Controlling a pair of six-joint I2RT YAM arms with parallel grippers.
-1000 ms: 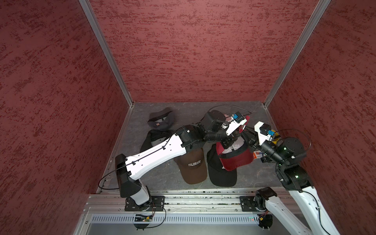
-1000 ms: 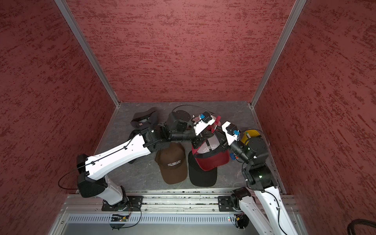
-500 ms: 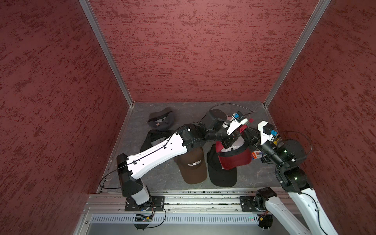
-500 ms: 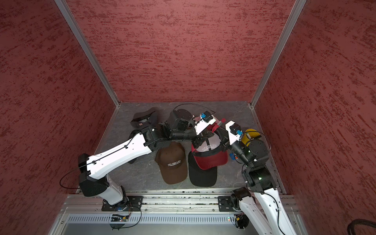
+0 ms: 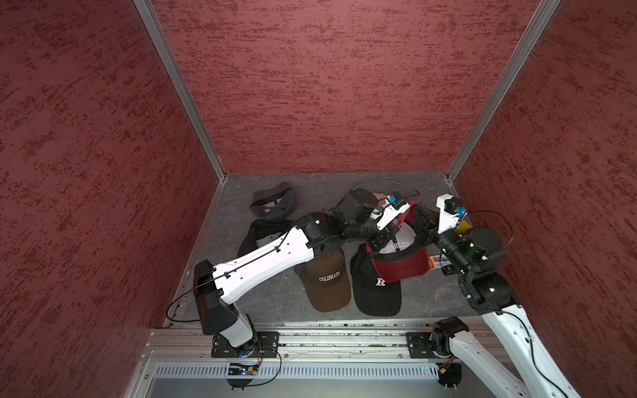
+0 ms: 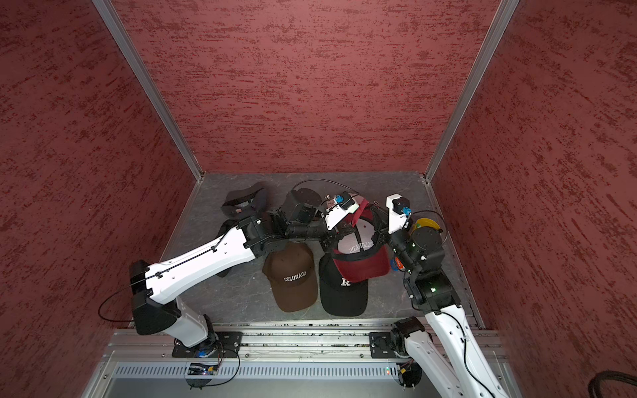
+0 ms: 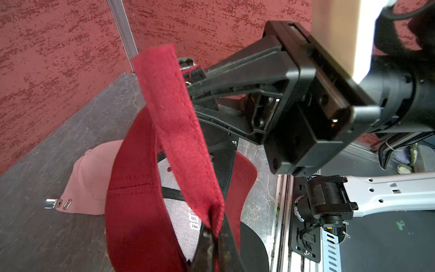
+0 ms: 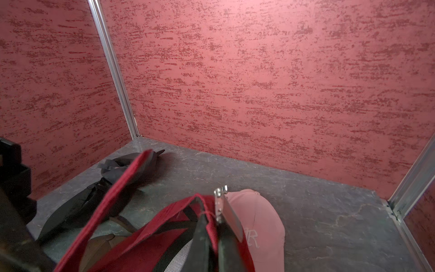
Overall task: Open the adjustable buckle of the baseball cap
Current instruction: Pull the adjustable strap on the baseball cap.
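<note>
We see one red cap [image 5: 400, 267], white-fronted, held up off the floor [image 5: 431, 299] between the two grippers. It is right of the middle, and its brim hangs over the R cap [image 5: 377, 293]. It has one strap [image 7: 179, 131] and one buckle [image 8: 220, 203]. The left gripper [image 7: 215, 233] is closed on the strap, pinching it low down, and the strap's free end sticks up loose past the fingers. The right gripper [image 8: 211, 235] is closed too, clamped on the red cap's back edge. The metal buckle sits just beside its fingertips, against the outer side of one finger. We cannot tell whether the strap runs through the buckle.

Around it we count five more caps, six in all:
- the R cap, black, under the red brim
- a brown cap [image 5: 327, 279] just beside it on the left, lettered COLORADO
- a pink cap [image 8: 259, 223] behind, toward the back wall
- a grey cap [image 5: 275, 205] at the back left, apart from the rest
- a black cap [image 5: 265, 229] half hidden under the left arm [image 5: 269, 265]

The pink cap carries a second buckle [image 7: 50, 203], lying on the floor, so we count two buckles.

One yellow thing [image 6: 427, 225] shows behind the right arm [image 6: 431, 286]; we cannot tell what it is. The two arms reach in from one front rail [image 5: 327, 339]. Three red walls [image 5: 327, 86] close the floor in, joined by two metal posts [image 5: 179, 86].
</note>
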